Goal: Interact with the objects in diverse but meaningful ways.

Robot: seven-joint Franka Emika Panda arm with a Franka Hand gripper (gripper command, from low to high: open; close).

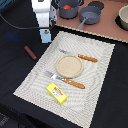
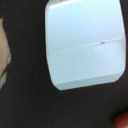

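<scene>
The light blue box-shaped object is directly under my gripper [image 1: 44,27], at the far left corner of the striped placemat [image 1: 95,50]. In the wrist view the light blue object [image 2: 85,45] fills most of the picture, seen from its side, and my fingers do not show. The brown sausage [image 1: 31,52] lies on the black table left of the mat; one end of the sausage [image 2: 122,120] shows in the wrist view. The yellow packet [image 1: 57,93] rests near the mat's front edge. At the back, the grey pot [image 1: 67,8] holds the red tomato [image 1: 66,7].
A tan plate [image 1: 68,64] sits mid-mat, with a knife [image 1: 82,57] behind it and a fork [image 1: 65,80] in front. On the brown board at the back stand a grey pan [image 1: 90,15] and a bowl [image 1: 123,17].
</scene>
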